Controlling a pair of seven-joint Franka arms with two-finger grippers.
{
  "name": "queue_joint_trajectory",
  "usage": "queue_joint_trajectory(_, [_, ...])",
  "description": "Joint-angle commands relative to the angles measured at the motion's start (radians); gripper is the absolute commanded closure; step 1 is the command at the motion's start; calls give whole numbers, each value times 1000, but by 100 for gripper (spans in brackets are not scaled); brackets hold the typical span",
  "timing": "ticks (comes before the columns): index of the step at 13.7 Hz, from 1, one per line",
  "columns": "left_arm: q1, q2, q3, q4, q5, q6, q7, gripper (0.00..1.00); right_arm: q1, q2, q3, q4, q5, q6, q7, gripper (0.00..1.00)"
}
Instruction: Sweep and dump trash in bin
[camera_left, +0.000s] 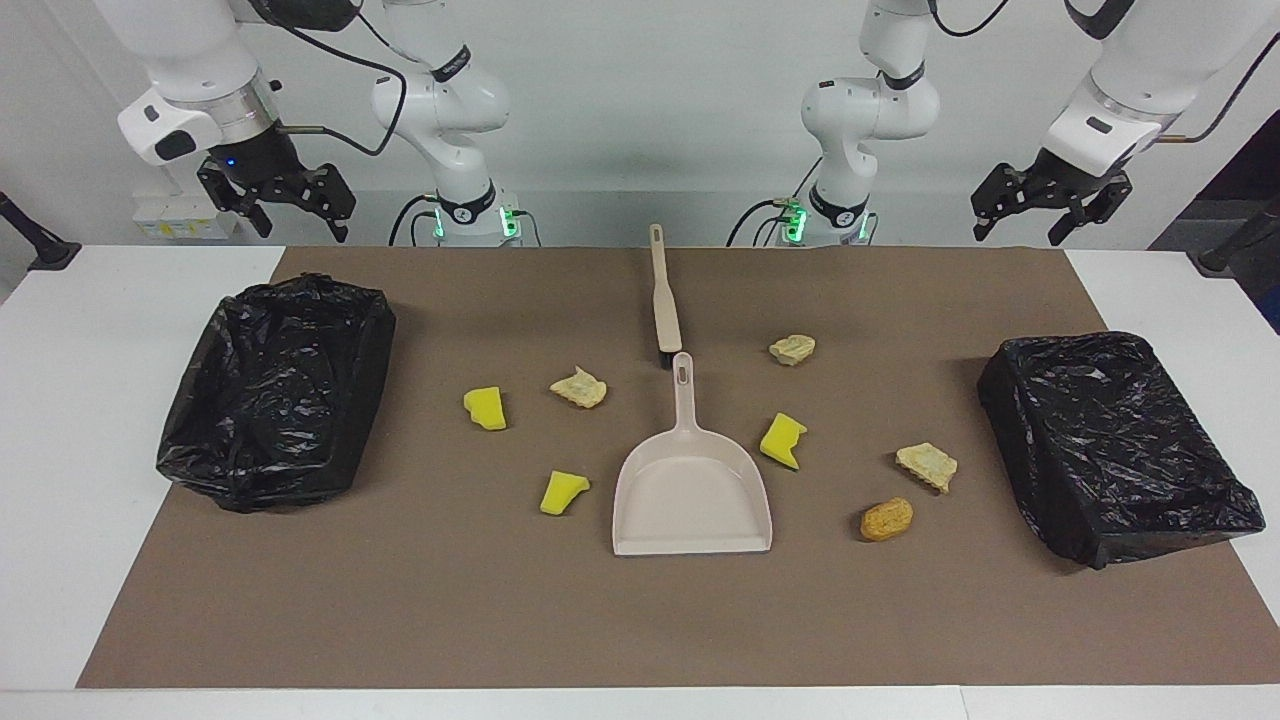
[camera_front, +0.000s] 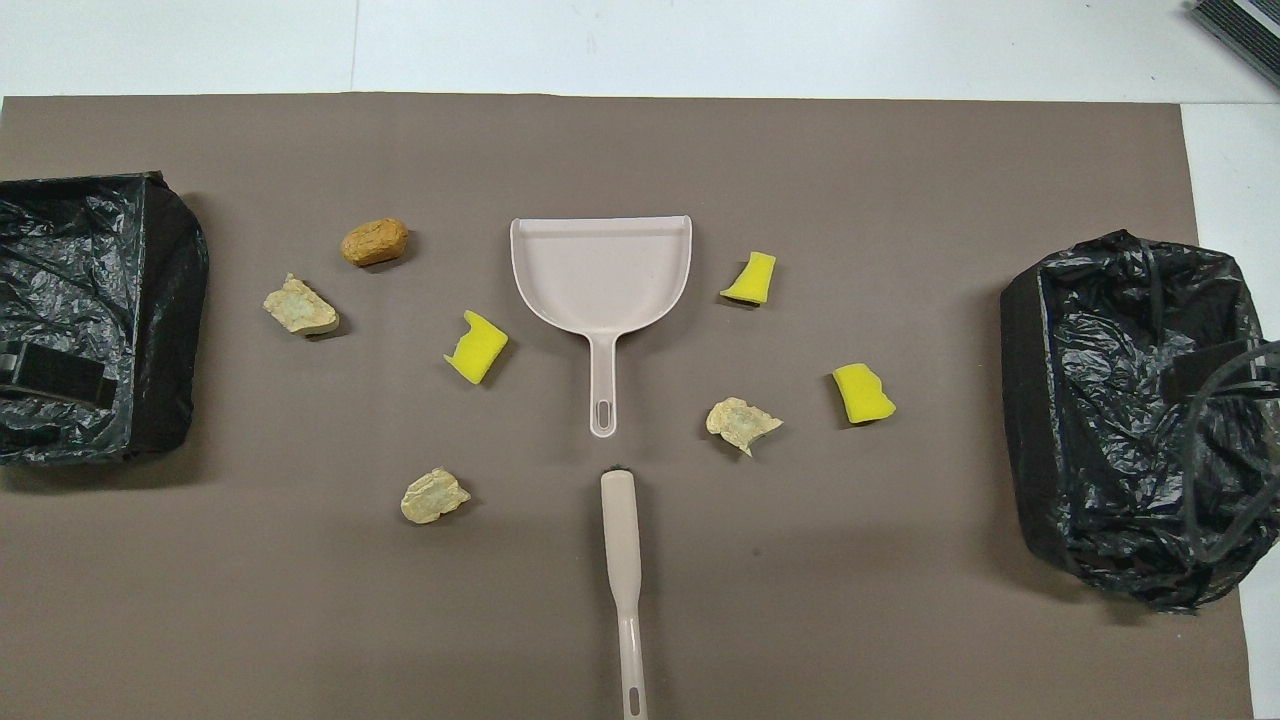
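Note:
Several trash scraps lie on the brown mat around a beige dustpan (camera_left: 690, 495): yellow wedges (camera_left: 485, 408) (camera_left: 563, 492) (camera_left: 782, 441), beige crumbly pieces (camera_left: 579, 388) (camera_left: 792, 349) (camera_left: 927, 466) and an orange-brown nugget (camera_left: 887, 519). A beige brush (camera_left: 664, 300) lies nearer to the robots than the dustpan, in line with its handle. My right gripper (camera_left: 295, 212) is open and empty, raised over the table edge by the right arm's end bin (camera_left: 275, 390). My left gripper (camera_left: 1045, 212) is open and empty, raised at the left arm's end, above its bin (camera_left: 1110, 445).
Both bins are lined with black bags, and each stands at one end of the mat (camera_front: 640, 620). In the overhead view the left gripper's tip (camera_front: 50, 375) and the right gripper's tip (camera_front: 1220, 375) show over the bins. White table surrounds the mat.

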Motion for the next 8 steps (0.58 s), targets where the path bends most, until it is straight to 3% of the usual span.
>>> queue_joint_trajectory(1, [-6, -38, 1, -50, -11, -7, -1, 0, 1, -41, 14, -57, -4, 64, 26, 0])
queue_joint_trajectory(6, [-38, -61, -4, -136, -16, 48, -4, 0, 2, 20, 37, -31, 27, 117, 100, 0])
queue_joint_trajectory(8, [-47, -106, -6, -228, -25, 107, -3, 0, 11, 88, 84, 19, 28, 142, 183, 0])
